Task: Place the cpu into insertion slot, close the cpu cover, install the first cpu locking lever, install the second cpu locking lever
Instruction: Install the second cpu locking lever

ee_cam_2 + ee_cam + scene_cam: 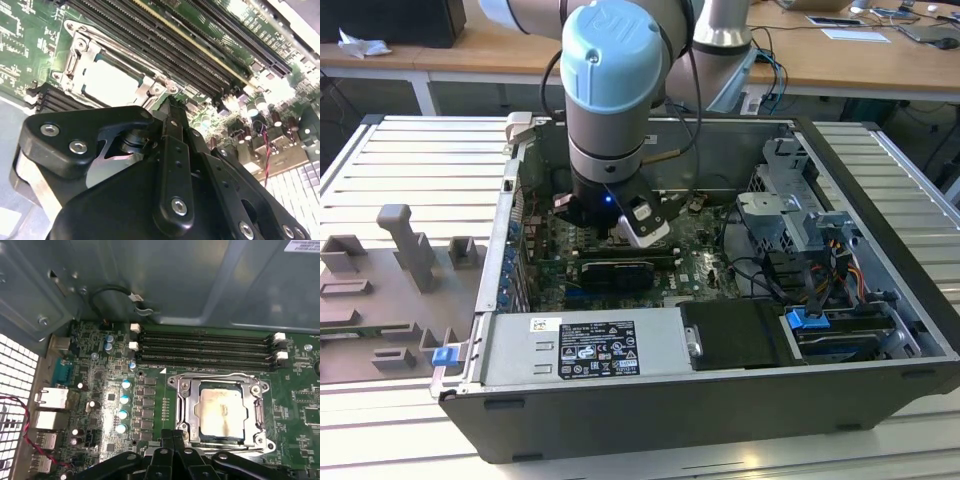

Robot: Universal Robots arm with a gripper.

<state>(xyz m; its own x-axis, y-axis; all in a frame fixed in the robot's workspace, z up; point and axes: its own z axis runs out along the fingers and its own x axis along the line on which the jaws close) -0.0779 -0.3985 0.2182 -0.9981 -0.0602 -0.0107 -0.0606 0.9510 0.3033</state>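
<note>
Jaws pressed together with no gap and nothing between them, gripper [172,437] poised just beside the near edge of the insertion slot [187,437], tips low over the board (contact with it impossible to judge). Inside that slot, the cpu [220,412], pale metal top up, already seated; also visible in the second wrist view as a bright square [107,82]. Around the cpu, the cpu cover [186,407], silvery frame lying down flat, window framing the chip. Beyond the slot, long black memory slots [205,347] running parallel to its far edge. Further out from the slot, the open computer case [880,190] on the desk [380,150], arm reaching down into it in the exterior view. Likely risks: tips sliding off a thin lever and scraping the green board beside the slot, or a lever springing free if pushed off-line; cover shifting if caught by the tips. Hard to make out: the locking levers themselves, whether latched or loose; near edge of the slot hidden behind the gripper body; slot masked by the arm in the exterior view.
</note>
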